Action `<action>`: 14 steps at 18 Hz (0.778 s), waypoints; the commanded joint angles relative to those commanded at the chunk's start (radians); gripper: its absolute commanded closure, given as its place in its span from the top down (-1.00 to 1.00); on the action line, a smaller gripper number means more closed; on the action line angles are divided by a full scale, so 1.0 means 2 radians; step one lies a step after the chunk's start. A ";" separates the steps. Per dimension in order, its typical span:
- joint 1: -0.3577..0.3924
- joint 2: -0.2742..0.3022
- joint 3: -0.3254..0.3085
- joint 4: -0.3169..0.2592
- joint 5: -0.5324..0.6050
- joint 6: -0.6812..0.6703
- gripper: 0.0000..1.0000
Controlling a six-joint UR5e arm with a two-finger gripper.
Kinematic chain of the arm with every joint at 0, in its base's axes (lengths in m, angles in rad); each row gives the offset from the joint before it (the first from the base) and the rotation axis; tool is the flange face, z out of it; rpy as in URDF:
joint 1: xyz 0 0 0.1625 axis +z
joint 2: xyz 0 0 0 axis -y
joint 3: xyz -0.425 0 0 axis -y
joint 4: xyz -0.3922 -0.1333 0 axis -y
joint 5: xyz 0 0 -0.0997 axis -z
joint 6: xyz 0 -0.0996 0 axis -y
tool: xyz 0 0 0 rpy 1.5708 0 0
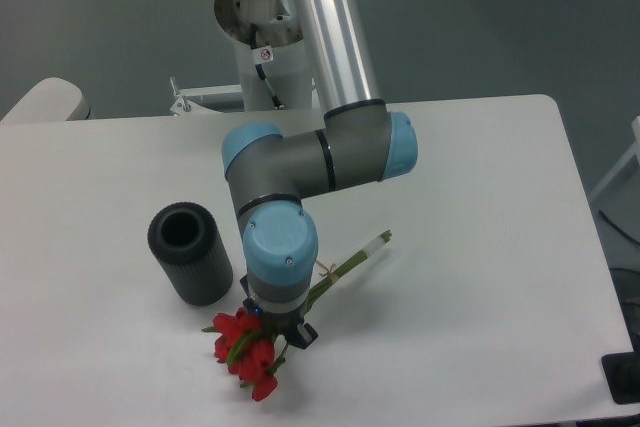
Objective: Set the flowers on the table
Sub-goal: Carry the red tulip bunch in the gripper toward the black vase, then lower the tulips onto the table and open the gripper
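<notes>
White table (480,227), flowers (262,339) low beside the vase (190,252).
You see the bunch nearly lying, right of the vase, under the gripper (280,329); whether its fingers pinch the stems I cannot tell. Release and retreat probably remain.

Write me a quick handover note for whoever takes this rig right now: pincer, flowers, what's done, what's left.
Pincer: low over the flowers, hidden under the wrist; open or shut cannot be told.
Flowers: red heads by the near edge of the table, stems running up and right; whether they rest on it is unclear.
Vase: upright, empty, left of the flowers.
Done: flowers out of the vase.
Left: release the stems, pull the arm back.
</notes>
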 joint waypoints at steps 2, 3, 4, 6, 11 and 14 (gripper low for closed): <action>0.000 -0.001 0.001 0.005 0.001 0.002 0.95; 0.001 -0.002 0.000 0.008 0.003 0.001 1.00; 0.001 -0.001 0.000 0.009 0.005 0.002 1.00; 0.005 0.002 0.000 0.008 0.005 0.007 1.00; 0.024 0.013 0.001 0.002 0.003 0.040 1.00; 0.048 0.022 0.001 0.002 0.002 0.064 1.00</action>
